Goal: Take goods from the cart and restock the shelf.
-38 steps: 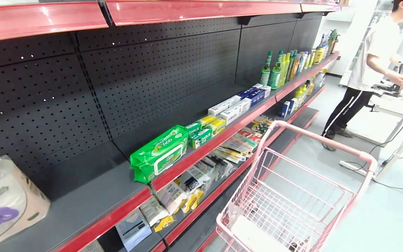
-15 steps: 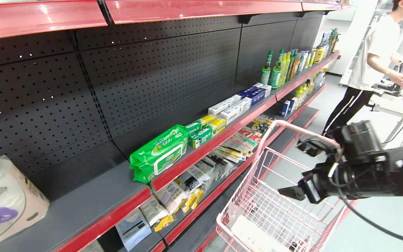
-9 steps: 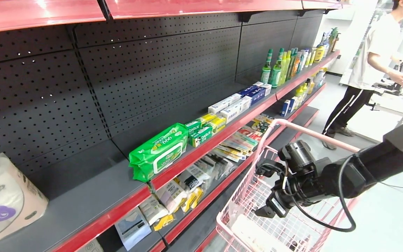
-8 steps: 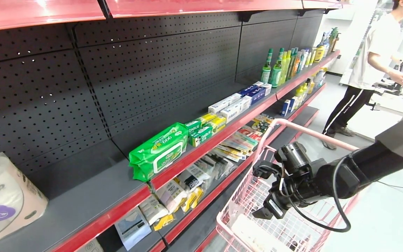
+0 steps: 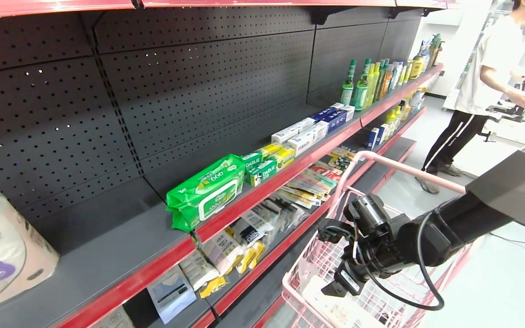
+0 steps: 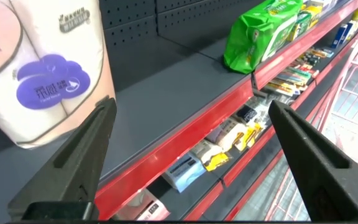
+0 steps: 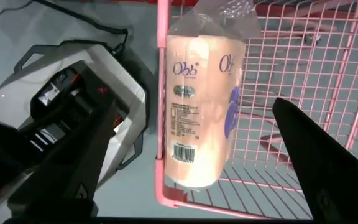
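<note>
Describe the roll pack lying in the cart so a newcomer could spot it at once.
Find the pink wire cart beside the black pegboard shelving. Inside it, along the wall nearest the robot, is a pale peach roll pack in clear wrap. Its twin stands upright on the grey shelf board; this one lies on its side on the cart's wire floor.

The right arm [image 5: 445,228] is matte black, with looping cables [image 5: 419,255].
</note>
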{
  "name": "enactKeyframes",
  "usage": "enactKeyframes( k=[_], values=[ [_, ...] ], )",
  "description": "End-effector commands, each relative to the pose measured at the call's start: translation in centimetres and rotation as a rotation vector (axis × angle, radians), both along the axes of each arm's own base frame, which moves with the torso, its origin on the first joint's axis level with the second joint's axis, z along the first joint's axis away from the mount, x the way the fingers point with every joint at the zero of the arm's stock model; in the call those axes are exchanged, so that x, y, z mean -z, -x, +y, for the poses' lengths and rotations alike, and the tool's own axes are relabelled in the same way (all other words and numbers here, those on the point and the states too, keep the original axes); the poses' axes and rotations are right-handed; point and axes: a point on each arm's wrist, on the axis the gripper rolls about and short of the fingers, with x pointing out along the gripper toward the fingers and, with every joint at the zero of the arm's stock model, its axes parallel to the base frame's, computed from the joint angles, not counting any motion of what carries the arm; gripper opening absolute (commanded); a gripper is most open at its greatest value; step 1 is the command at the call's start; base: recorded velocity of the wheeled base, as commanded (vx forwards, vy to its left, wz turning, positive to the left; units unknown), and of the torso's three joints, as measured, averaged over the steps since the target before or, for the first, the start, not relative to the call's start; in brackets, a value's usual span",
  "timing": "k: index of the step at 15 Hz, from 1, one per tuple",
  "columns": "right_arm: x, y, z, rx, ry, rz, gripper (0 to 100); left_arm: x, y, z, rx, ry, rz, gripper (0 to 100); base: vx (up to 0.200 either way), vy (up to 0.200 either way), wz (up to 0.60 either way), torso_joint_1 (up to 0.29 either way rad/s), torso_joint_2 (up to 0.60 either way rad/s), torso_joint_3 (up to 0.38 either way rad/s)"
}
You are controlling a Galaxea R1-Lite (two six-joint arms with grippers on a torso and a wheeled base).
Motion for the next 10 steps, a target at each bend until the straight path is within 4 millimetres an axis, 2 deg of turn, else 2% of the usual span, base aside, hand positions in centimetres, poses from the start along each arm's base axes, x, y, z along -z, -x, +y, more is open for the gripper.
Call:
enactKeyframes(
  k=[1,5,10],
  values=[
    [-0.21,0.25,0.17,-0.009,0.0,-0.004,100,0.0,0.0,0.0,0.001,0.0,0.0,100,0.0,0.0,0.0,-0.11,0.26,0.154],
    [-0.06,0.33,0.01,-0.005,0.005,0.002,100,0.0,0.0,0.0,0.001,0.0,0.0,100,0.0,0.0,0.0,-0.135,0.3,0.17],
    [0.6,0.18,0.14,-0.008,0.014,0.017,100,0.0,0.0,0.0,0.001,0.0,0.0,100,0.0,0.0,0.0,-0.015,0.04,0.018]
  ],
)
